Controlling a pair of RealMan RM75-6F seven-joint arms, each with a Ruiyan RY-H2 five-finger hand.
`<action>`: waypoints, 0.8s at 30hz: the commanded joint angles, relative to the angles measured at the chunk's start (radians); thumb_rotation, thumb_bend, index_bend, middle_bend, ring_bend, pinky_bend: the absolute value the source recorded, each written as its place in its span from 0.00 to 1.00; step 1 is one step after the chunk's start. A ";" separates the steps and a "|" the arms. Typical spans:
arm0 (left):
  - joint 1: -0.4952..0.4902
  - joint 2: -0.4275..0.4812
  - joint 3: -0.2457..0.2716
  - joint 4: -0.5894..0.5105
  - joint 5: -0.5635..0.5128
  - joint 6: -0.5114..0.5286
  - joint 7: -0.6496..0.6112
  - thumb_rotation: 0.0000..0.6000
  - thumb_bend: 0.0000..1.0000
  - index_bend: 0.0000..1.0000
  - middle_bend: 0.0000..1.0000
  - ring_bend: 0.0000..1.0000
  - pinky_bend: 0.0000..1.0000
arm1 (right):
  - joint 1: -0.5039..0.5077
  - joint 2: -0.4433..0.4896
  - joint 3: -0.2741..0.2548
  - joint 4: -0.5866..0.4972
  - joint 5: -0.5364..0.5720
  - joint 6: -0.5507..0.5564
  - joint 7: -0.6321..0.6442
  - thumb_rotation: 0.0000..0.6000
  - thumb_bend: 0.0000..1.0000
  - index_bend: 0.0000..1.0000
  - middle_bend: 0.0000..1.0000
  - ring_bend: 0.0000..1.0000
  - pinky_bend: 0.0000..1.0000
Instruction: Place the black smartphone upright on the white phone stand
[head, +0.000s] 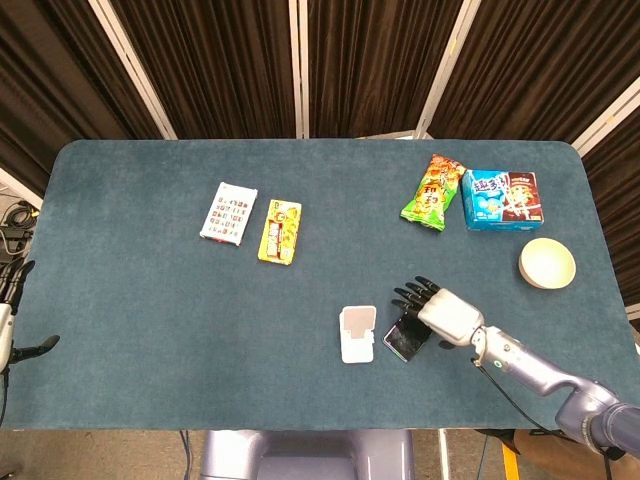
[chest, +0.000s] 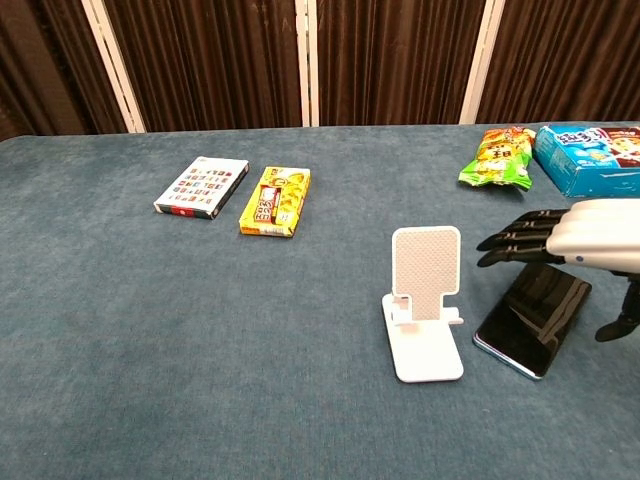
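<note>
Your right hand (head: 447, 315) hovers with fingers spread, holding nothing, over the black smartphone (chest: 532, 317), which lies flat just right of the white phone stand (chest: 424, 301). Your left hand (head: 10, 318) is raised at the table's (head: 140, 330) edge, open and holding nothing. Some writing on the snack packs (head: 432, 191) is too small to read.

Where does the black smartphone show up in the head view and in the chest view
Head view: the black smartphone lies right of centre near the bottom, partly covered by the right hand.
Chest view: it lies flat at lower right, below that hand.
Shared landmark: the white phone stand, just left of the phone in both.
</note>
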 joint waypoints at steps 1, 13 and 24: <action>-0.002 -0.004 -0.002 -0.002 -0.009 -0.002 0.010 1.00 0.00 0.00 0.00 0.00 0.00 | 0.015 -0.016 -0.014 0.015 -0.012 0.000 -0.015 1.00 0.14 0.07 0.07 0.00 0.00; -0.006 -0.010 -0.004 -0.004 -0.020 -0.002 0.026 1.00 0.00 0.00 0.00 0.00 0.00 | 0.054 -0.049 -0.050 0.028 -0.007 -0.031 -0.088 1.00 0.14 0.08 0.08 0.00 0.00; -0.009 -0.009 -0.005 -0.002 -0.028 -0.007 0.022 1.00 0.00 0.00 0.00 0.00 0.00 | 0.068 -0.077 -0.076 0.069 0.031 -0.047 -0.102 1.00 0.17 0.17 0.14 0.00 0.00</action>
